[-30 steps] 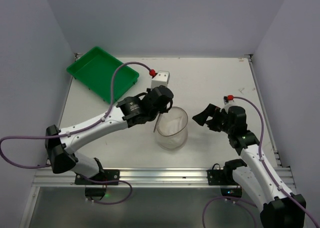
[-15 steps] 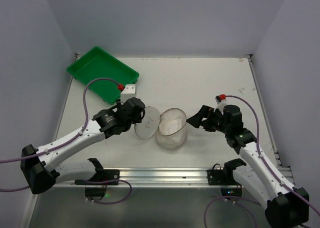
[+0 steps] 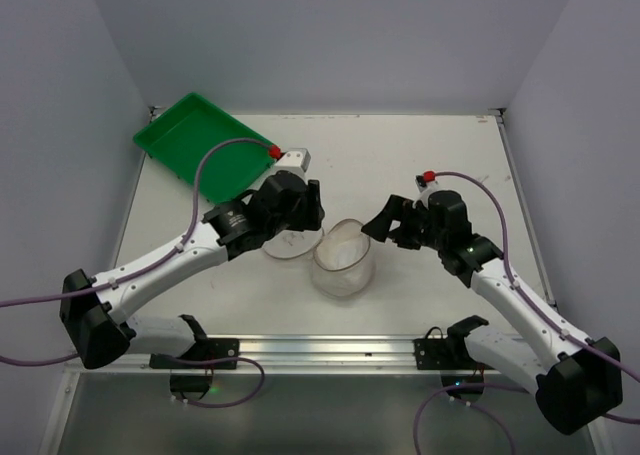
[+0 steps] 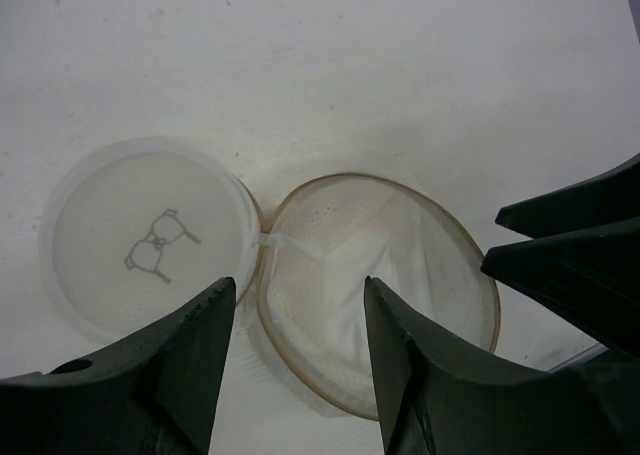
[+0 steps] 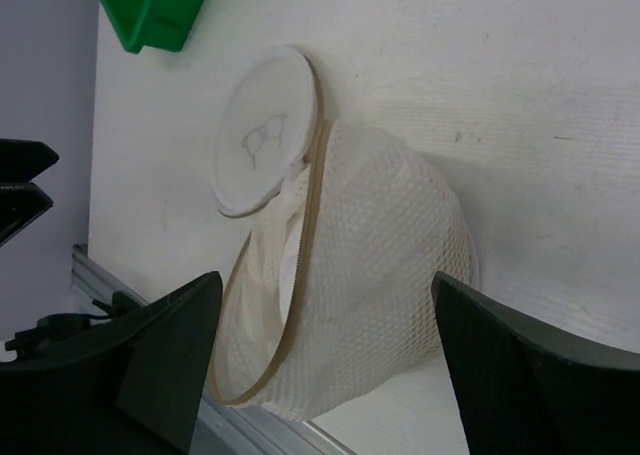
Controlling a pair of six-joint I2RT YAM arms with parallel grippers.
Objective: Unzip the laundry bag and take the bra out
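lid point(image 4: 150, 240) is what changed: a second ago the left gripper point(image 4: 298, 285) had it pinched up at the rim, and now it hangs out above the table point(image 3: 440, 155) at the bag's nine o'clock, bra drawing up, joined only by a short strip. that gripper has let go and hangs just above, fingers point(image 4: 200, 355) parted with nothing between them. so the unzipping looks done to me, and only the taking-out is left. the laundry bag point(image 3: 343, 260) stands mid-table between the two arms, upright, long axis vertical, mouth pointing straight up and gaping round. white fabric point(image 4: 365, 280) is folded inside, probably the bra, though i can't say for sure. the right gripper point(image 5: 325, 278) has crept in to the rim's two o'clock, jaws spread wide and empty, not touching the mesh.
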